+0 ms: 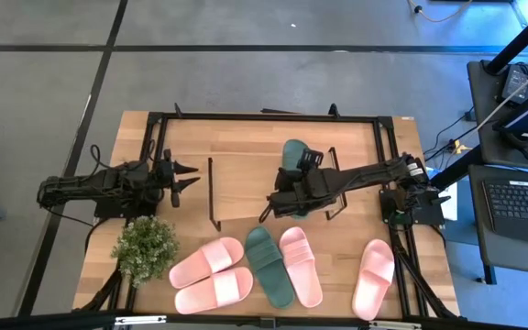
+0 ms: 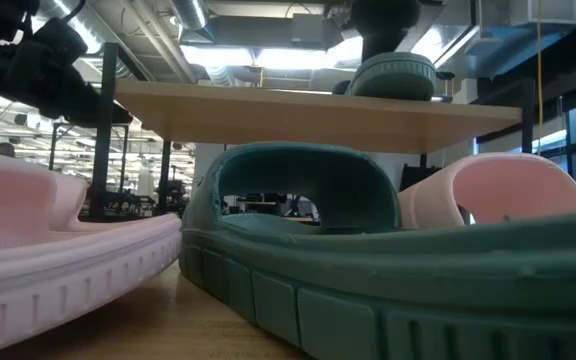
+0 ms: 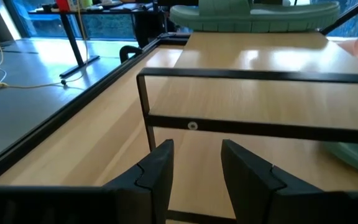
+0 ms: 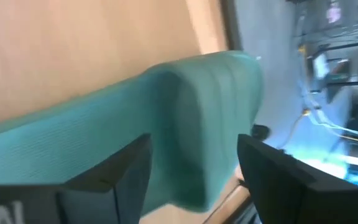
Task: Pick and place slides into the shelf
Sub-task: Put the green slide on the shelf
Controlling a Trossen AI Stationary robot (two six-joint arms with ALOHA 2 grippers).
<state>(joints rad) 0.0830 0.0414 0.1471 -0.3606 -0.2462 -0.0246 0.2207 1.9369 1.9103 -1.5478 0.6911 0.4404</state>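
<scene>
The shelf (image 1: 246, 179) stands mid-table, its plank top (image 2: 318, 112) on black wire legs. One dark green slide (image 1: 291, 151) lies on the far right part of the plank top and also shows in the low view (image 2: 393, 75). My right gripper (image 1: 304, 168) is over it and open. Its fingers stand on either side of the slide's end (image 4: 191, 143), with a sliver of wood showing beside one finger. On the table's near part rest a second dark green slide (image 1: 270, 266) and several light pink ones (image 1: 207, 261) (image 1: 301, 266) (image 1: 374, 278). My left gripper (image 1: 186, 179) waits open at the shelf's left end (image 3: 197, 165).
A small potted plant (image 1: 145, 247) sits near the table's left front corner. A black frame (image 1: 264, 117) runs around the table's edge. The shelf's wire leg (image 3: 253, 127) crosses right in front of my left gripper. A desk with a laptop (image 1: 516, 202) is off the table's right.
</scene>
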